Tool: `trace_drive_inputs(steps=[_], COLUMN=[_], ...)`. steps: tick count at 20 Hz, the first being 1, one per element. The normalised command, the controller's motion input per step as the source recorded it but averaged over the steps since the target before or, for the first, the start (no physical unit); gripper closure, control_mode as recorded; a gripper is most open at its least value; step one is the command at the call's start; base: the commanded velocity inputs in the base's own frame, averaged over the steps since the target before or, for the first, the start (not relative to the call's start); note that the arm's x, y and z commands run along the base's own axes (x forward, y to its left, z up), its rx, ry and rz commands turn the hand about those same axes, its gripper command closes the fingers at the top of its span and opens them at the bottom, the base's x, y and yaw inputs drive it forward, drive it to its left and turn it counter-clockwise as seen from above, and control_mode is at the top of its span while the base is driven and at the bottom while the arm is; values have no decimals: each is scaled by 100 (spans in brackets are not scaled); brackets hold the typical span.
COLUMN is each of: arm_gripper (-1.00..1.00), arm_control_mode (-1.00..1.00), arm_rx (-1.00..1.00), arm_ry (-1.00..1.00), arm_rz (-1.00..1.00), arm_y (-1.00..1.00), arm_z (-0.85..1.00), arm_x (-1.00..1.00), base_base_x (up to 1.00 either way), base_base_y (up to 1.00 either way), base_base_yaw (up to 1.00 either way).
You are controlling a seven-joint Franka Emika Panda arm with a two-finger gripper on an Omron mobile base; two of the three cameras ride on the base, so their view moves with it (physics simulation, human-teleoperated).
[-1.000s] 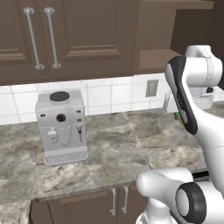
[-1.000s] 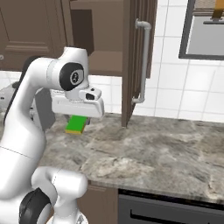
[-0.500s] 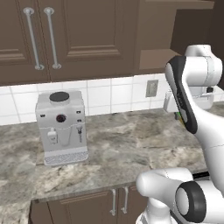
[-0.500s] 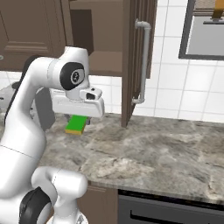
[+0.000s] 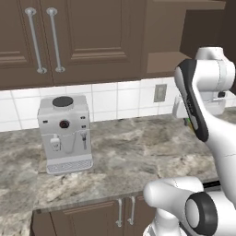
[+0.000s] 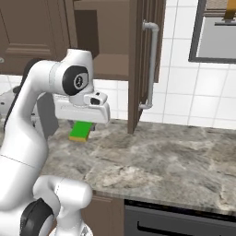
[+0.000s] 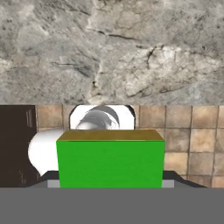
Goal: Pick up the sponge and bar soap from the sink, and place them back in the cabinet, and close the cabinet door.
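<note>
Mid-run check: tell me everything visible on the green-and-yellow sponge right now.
The small rectangular sponge with a bright green face over a thin yellow layer sits clamped in the robot's pincer, filling the lower middle of the hand view. From the right base view it hangs under the white hand, above the grey marbled counter, touching nothing else, left of the open dark brown cabinet door.

the robot arm (image 6: pixel 32 138) is smooth, round and shiny white. it has dark round caps at its joints. one part has a dark strip with tiny coloured marks, maybe lights. its tool (image 6: pixel 83 113) is a white block.
</note>
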Motion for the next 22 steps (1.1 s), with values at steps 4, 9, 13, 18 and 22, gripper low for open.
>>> trace_drive_inputs(steps=[4, 9, 13, 18, 22], arm_gripper=[100, 100, 100, 100, 100], arm_control_mode=[-100, -100, -100, -100, -100], arm_rx=[-1, 0, 0, 0, -1], arm_ry=[-16, -15, -13, -12, -10], arm_rz=[0, -1, -3, -4, -3], arm_y=[0, 0, 0, 0, 0], arm_z=[42, 55, 53, 45, 28], arm_x=[0, 0, 13, 34, 35], base_base_x=[0, 0, 0, 0, 0], base_base_y=[0, 0, 0, 0, 0], base_base_yaw=[0, 0, 0, 0, 0])
